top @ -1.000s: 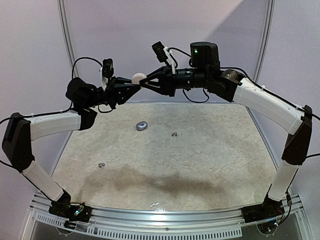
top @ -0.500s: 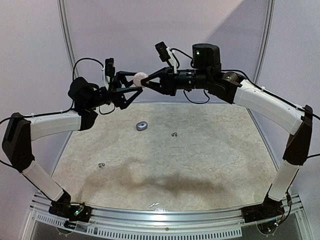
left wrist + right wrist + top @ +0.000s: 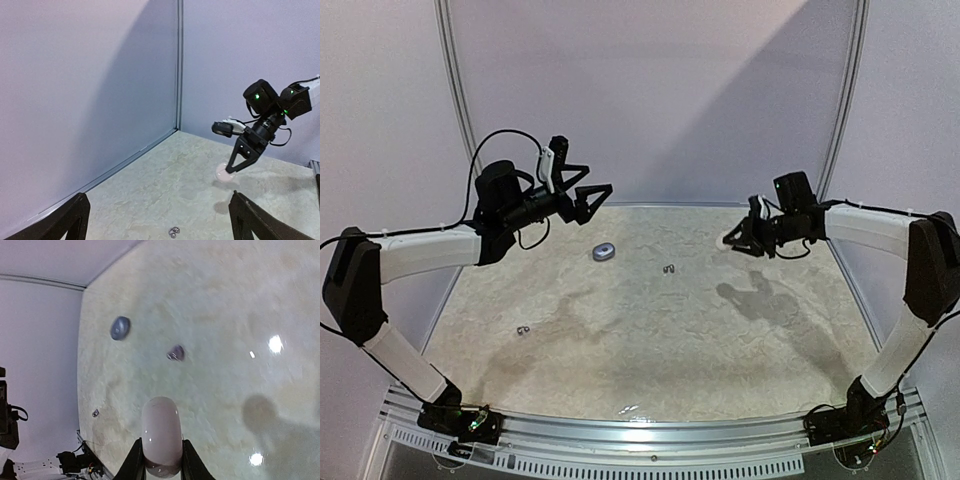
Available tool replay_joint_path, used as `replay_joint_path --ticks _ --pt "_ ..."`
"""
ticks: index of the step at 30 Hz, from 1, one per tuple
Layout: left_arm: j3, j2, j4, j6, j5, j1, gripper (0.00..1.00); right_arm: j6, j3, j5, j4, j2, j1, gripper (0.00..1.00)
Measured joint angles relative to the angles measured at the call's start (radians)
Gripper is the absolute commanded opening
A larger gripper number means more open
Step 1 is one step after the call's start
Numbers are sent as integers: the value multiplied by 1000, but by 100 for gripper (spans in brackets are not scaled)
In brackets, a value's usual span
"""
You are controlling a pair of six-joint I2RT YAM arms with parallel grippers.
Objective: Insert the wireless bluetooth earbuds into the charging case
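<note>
Two tiny glinting earbud pairs, central pair (image 3: 669, 267) and near-left pair (image 3: 524, 330), lie well apart on the mottled beige tabletop (image 3: 720, 340); a grey oval case (image 3: 604, 252) rests near the former; left gripper (image 3: 599, 178) raised, gaping, empty; right gripper (image 3: 732, 241) clamps a whitish rounded charging case (image 3: 161, 435)

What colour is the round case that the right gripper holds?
Pale pinkish white case, clearest in the right wrist view.

case (image 3: 605, 252) on table (image 3: 720, 340) far centre, earbuds (image 3: 669, 267) right of it, second pair (image 3: 523, 331) near left
</note>
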Motion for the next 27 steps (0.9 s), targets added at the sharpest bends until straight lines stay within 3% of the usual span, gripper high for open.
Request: replay_joint_path --ticks 5,15,22,27 --pt "-12 -3 -71 51 -49 0 99 68 -93 -92 -22 55 -26 10" --pt "-20 -11 -101 78 -70 0 99 87 -83 -201 -3 272 -58 16" --pt "-24 -13 -105 96 -78 0 99 51 -43 -206 -48 319 -61 31" --pt "-24 -13 -106 101 -77 0 99 23 -41 -210 -66 338 -63 52"
